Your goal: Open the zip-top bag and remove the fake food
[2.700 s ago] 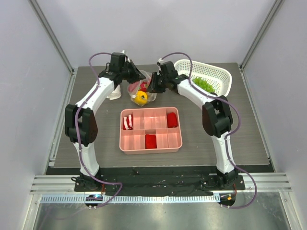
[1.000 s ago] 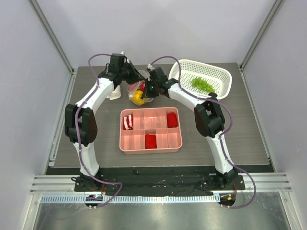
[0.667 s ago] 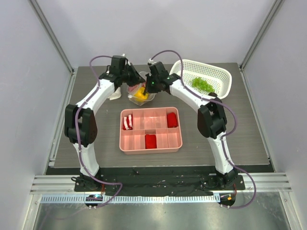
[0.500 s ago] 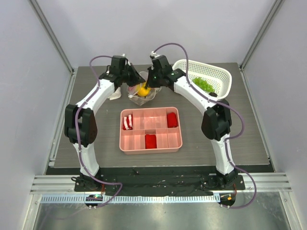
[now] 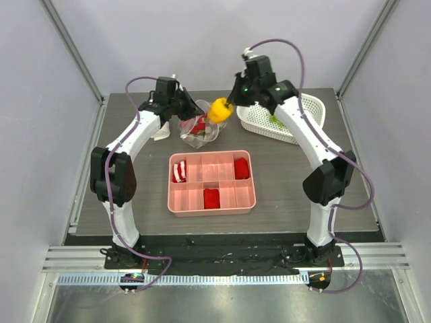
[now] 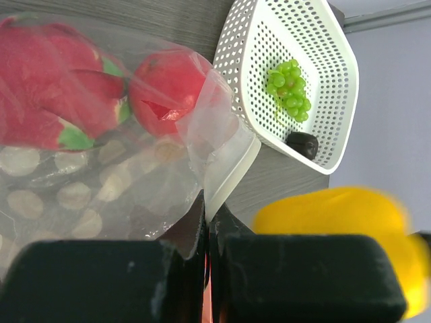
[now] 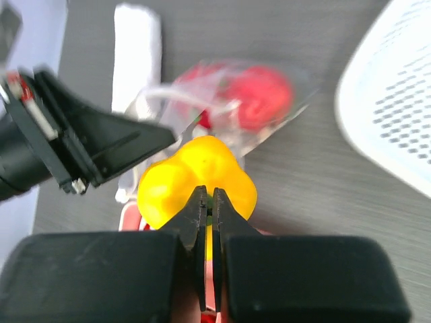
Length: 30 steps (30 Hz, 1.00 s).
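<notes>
1. At the far left of the table, you see the white rolled cloth (image 5: 160, 131) lying on the surface just right of the left forearm.
2. Your left arm reaches to the far side with its elbow bowed out to the left and its wrist turned right. The left gripper (image 5: 186, 108) has its fingers pressed together on a flap of the zip-top bag (image 5: 199, 129) at the bag's far-left edge.
3. The bag sits just beyond the pink tray (image 5: 212, 210). Its pinched edge is held up toward the left gripper, and its body sags from there toward the near right onto the table. Red pieces (image 6: 168, 94) of the fake food lie inside against the clear film.
4. Above the bag's right edge, the yellow pepper (image 5: 218, 110) hangs clear of the table. It sticks out to the left of the right gripper (image 5: 229, 103), whose fingers are closed on the pepper's stem.
5. Your right arm stands tall, its forearm sloping far-left over the white basket (image 5: 316, 111).
6. The basket holds green grapes (image 6: 289, 87) and a dark piece (image 6: 303, 143) near its rim.
</notes>
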Each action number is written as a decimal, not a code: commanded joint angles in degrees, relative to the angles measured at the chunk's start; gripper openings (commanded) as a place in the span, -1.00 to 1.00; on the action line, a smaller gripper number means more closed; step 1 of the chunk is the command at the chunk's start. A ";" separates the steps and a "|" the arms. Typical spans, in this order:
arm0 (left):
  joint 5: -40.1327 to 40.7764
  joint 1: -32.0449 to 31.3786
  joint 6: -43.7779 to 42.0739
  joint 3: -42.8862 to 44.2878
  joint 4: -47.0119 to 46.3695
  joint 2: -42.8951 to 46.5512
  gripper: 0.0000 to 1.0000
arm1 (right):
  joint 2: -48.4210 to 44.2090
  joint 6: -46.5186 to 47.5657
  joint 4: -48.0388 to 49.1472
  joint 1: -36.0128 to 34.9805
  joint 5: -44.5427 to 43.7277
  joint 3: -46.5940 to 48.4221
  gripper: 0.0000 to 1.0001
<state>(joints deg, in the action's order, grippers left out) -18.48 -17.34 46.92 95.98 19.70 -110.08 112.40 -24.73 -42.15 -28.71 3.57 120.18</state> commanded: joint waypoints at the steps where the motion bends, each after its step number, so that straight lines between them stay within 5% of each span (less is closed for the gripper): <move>1: -0.68 -0.06 -0.33 2.01 -0.11 2.33 -1.00 | -5.70 -1.72 0.14 7.33 -1.98 -0.38 -0.98; 13: -0.94 -0.50 4.93 0.70 -2.56 6.98 -1.00 | 5.36 5.30 4.27 20.27 -20.09 -1.10 -0.97; 15: -1.29 -0.94 6.43 1.13 -3.27 7.16 -1.00 | 7.12 5.57 4.27 21.06 -20.36 -0.74 -0.72; 19: -1.30 -1.99 7.58 1.75 -3.71 7.51 -1.00 | 8.62 6.89 1.82 22.03 -22.47 1.36 0.23; 22: -1.03 -2.17 8.10 1.75 -4.06 6.64 -1.00 | 9.07 6.98 -3.19 21.42 -19.84 5.58 0.48; 28: -0.77 -2.17 10.30 3.59 -7.13 3.04 -1.00 | 1.88 3.82 -5.84 14.22 -11.76 5.24 0.54; 30: -1.20 -2.17 11.70 4.03 -8.27 1.98 -1.00 | -0.15 0.66 -3.22 11.93 -4.39 2.27 0.27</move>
<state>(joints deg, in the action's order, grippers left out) -18.20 -19.49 55.51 96.57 18.22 -106.83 120.92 -19.88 -47.27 -10.83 -11.53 123.44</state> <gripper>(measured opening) 0.002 0.758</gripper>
